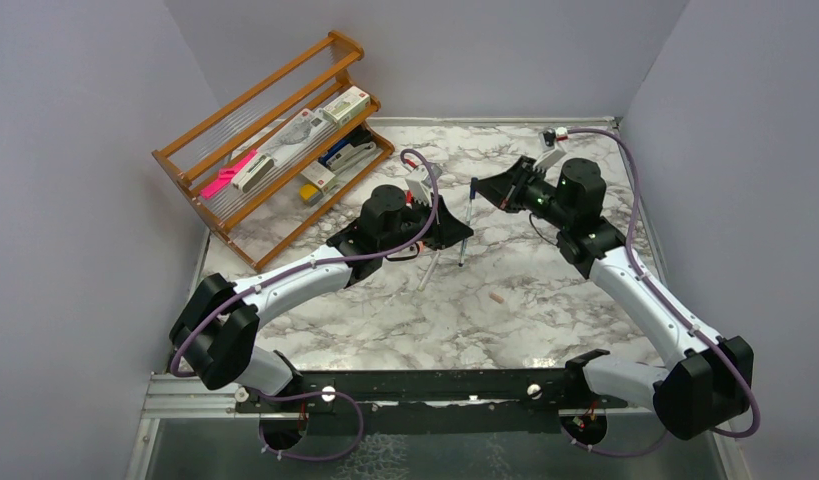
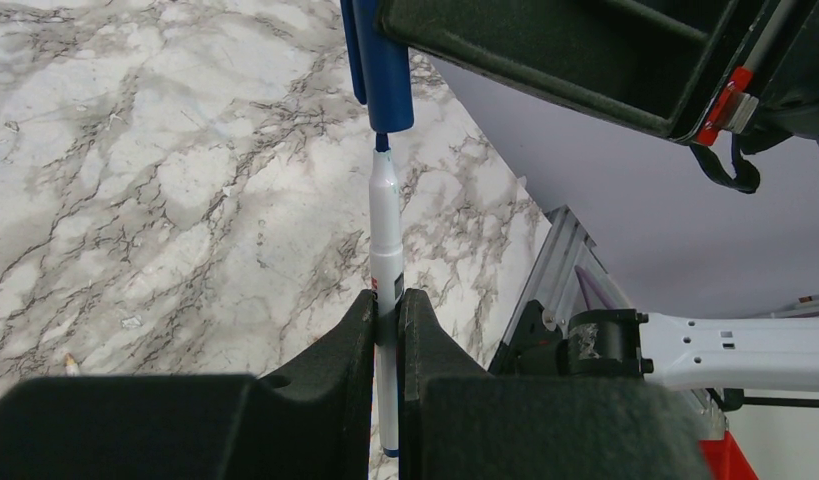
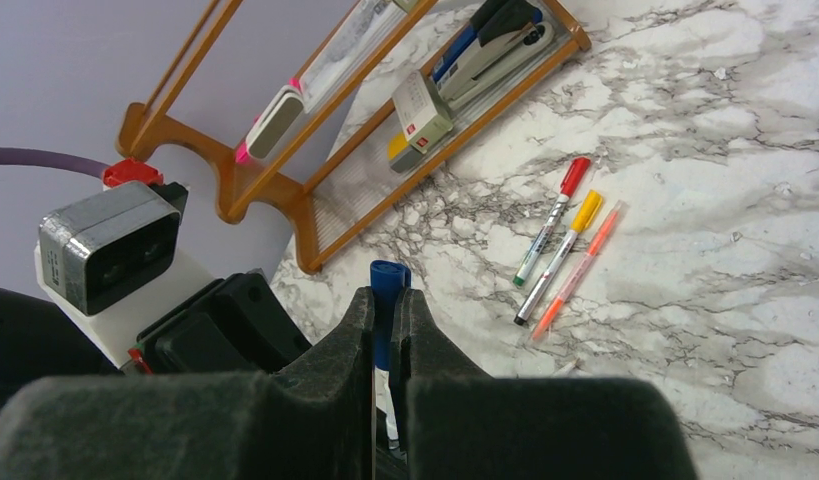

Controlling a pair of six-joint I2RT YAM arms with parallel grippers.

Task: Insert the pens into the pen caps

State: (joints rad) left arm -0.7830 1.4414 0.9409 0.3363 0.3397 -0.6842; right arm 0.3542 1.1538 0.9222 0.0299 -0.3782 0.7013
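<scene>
Out in front of the slanted orange-brown wooden rack (image 1: 345, 45), above the grey-veined marble desk (image 1: 545, 320), the two arms meet nose to nose. The left claw (image 2: 387, 305) is clamped tight on a thin white marker pen (image 2: 386, 230), its black fingers (image 2: 345, 340) pressed to either side of the barrel low down. The right claw (image 3: 385, 300) is pinched shut on a short dark blue plastic cap (image 3: 389, 272). In the left wrist view the pen's tip sits right at the mouth of that cap, the two in line, though I cannot tell how far in it has gone. On the desk just out from the rack's lower rail, three more pens lie side by side, almost touching: a pale pen with a red cap (image 3: 553, 220), a pale pen with a yellow cap (image 3: 562, 250) and an all salmon-orange pen (image 3: 577, 272). Farther from the rack, towards the arm bases, a tiny pale pink cap (image 1: 496, 297) lies alone on the marble.
</scene>
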